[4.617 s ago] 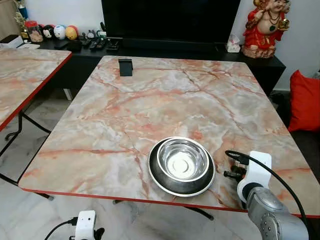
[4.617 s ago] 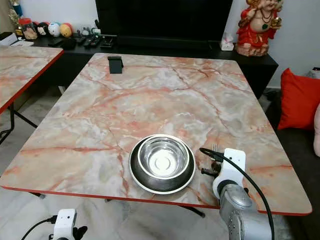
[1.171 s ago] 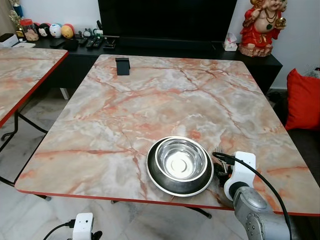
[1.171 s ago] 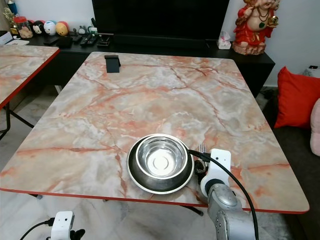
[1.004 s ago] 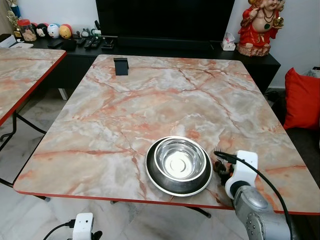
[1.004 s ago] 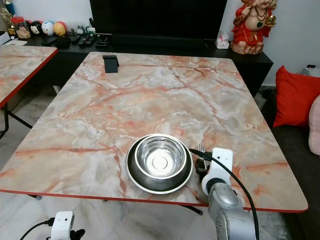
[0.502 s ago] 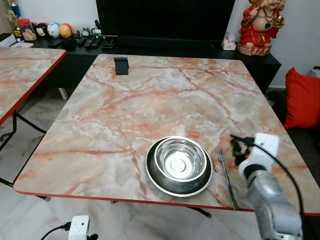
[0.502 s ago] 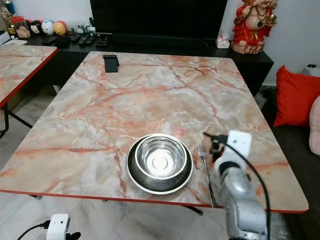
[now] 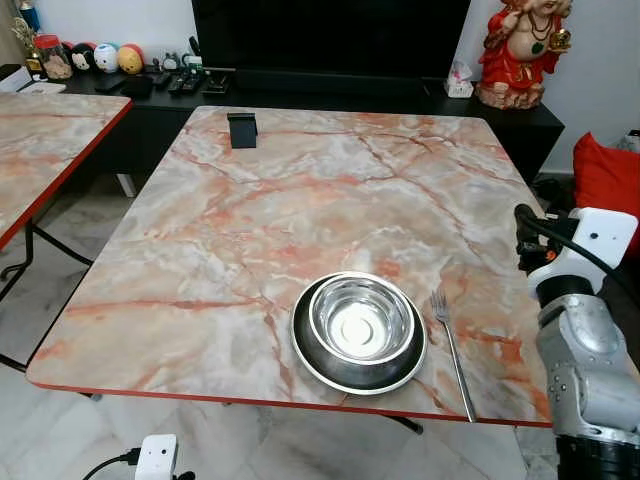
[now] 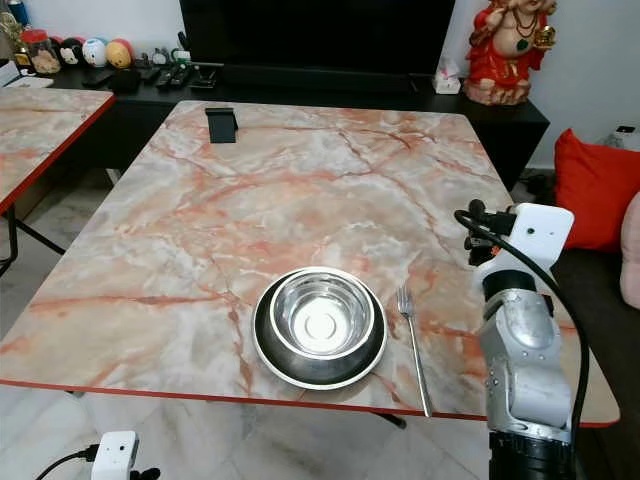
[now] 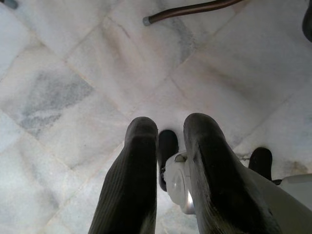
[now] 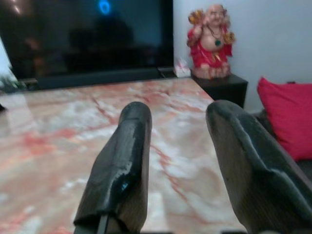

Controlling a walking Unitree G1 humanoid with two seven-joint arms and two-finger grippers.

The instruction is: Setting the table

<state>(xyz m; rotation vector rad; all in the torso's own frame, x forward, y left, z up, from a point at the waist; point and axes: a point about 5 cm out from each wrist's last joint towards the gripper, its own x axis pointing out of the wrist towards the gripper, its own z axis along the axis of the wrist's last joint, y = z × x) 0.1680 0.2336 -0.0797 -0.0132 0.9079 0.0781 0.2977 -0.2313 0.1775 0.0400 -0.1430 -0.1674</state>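
Note:
A steel bowl [image 9: 361, 326] sits in a dark plate [image 9: 310, 355] near the front edge of the marble table [image 9: 300, 200]. Just right of the plate a silver fork [image 9: 452, 351] lies flat, tines pointing away from me. My right gripper [image 9: 527, 240] hangs above the table's right edge, well clear of the fork. In the right wrist view the right gripper [image 12: 180, 109] is open with nothing between its fingers, facing across the tabletop. My left gripper [image 11: 170, 122] hangs idle over the floor tiles, fingers close together.
A small black stand [image 9: 242, 130] is at the table's far left. A second marble table [image 9: 50, 140] is to the left. Behind are a black TV console [image 9: 330, 90] and a red statue [image 9: 520, 50]. A red cushion [image 9: 612, 180] lies right.
The right gripper has let go of the fork beside the plate, then risen and drawn back to the right. The fork now lies alone on the table. The bowl has not moved.

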